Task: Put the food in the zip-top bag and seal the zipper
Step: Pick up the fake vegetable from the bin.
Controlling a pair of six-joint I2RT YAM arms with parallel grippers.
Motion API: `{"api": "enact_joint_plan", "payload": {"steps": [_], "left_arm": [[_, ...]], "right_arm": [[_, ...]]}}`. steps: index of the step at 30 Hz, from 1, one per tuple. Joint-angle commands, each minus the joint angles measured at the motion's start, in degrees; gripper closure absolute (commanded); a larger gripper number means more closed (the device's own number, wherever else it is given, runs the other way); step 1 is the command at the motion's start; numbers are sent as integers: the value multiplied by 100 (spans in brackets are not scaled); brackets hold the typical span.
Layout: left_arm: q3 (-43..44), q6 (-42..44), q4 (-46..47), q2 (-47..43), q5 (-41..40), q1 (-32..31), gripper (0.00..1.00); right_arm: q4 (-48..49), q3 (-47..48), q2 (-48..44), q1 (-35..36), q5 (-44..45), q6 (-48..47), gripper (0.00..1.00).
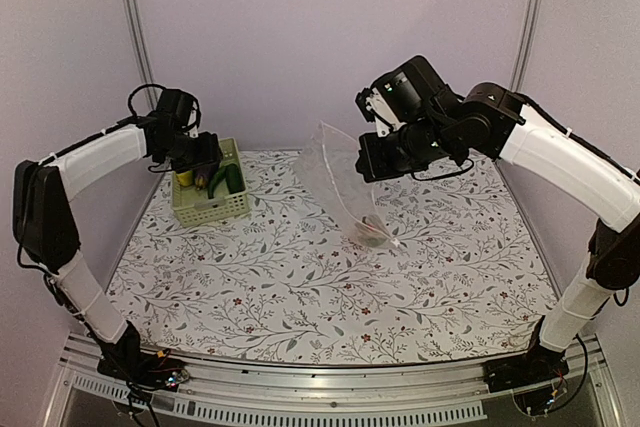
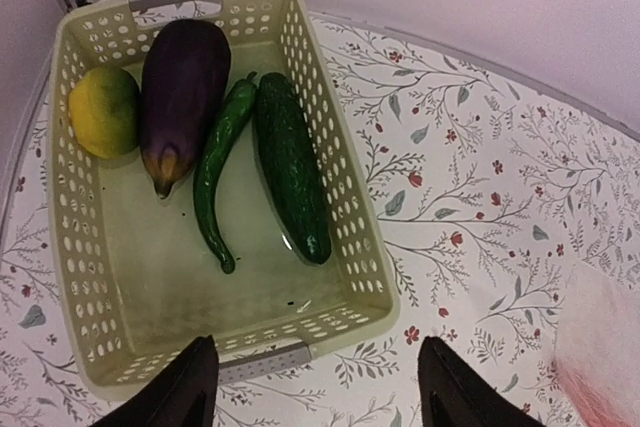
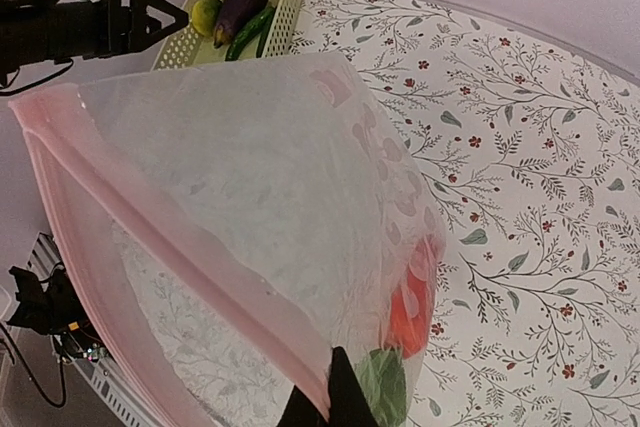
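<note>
Food lies in the pale green basket [image 2: 60, 247]: a dark purple eggplant [image 2: 183, 87], a yellow-green round fruit [image 2: 103, 112], a thin green pepper [image 2: 220, 172] and a bumpy cucumber [image 2: 290, 172]. My left gripper [image 2: 315, 392] hangs open over the basket's near end, nothing between its fingers. My right gripper [image 3: 335, 397] is shut on the pink zipper [image 3: 170, 237] edge of the clear zip-top bag [image 3: 260, 167], holding it up with its mouth open toward the table's front edge. An orange-red piece [image 3: 408, 312] and a green piece [image 3: 385, 387] sit in the bag's bottom corner, which rests on the table [image 1: 375, 232].
The basket [image 1: 215, 209] stands at the table's far left, close to the back wall and a metal corner post [image 1: 135, 27]. The flower-print tablecloth [image 1: 300, 287] covers the table. The left arm [image 1: 100, 157] reaches over the basket from the left.
</note>
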Motion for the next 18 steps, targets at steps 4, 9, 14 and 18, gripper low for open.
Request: {"api": "enact_joint_plan", "payload": {"steps": [4, 9, 14, 18], "left_arm": [[884, -372, 101, 1340, 367, 357, 38], [1039, -648, 349, 1878, 556, 446, 39], [1049, -860, 621, 2353, 701, 565, 41], [1286, -835, 603, 2783, 815, 626, 43]], "right_arm": [[46, -152, -103, -41, -24, 54, 100], [76, -198, -116, -42, -51, 75, 100], [80, -189, -123, -38, -100, 50, 100], [87, -213, -159, -40, -109, 53, 100]]}}
